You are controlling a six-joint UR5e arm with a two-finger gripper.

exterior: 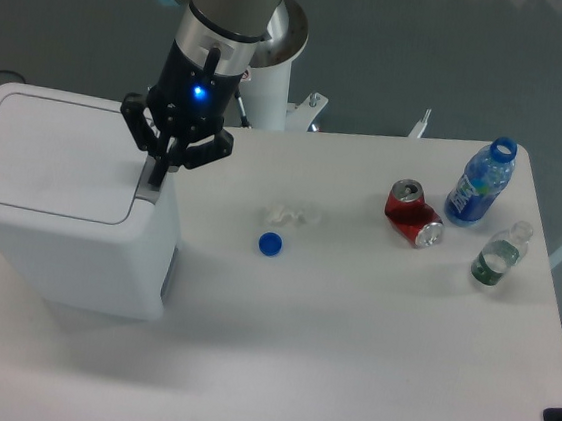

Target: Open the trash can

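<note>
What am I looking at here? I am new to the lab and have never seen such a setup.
A single fixed camera looks down on a white table. The dark thing with a blue light is a robot arm's pincer, its two fingers drawn together and holding nothing. Its tip is over the grey button strip of the big white trash can, whose lid is down. Also on the table: a blue bottle cap, a crumpled white scrap, a dented red soda can lying down, a blue bottle and a small clear bottle.

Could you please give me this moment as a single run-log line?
phase: pressing button | gripper: shut, on grey button strip | trash can: lid flat, closed
</note>
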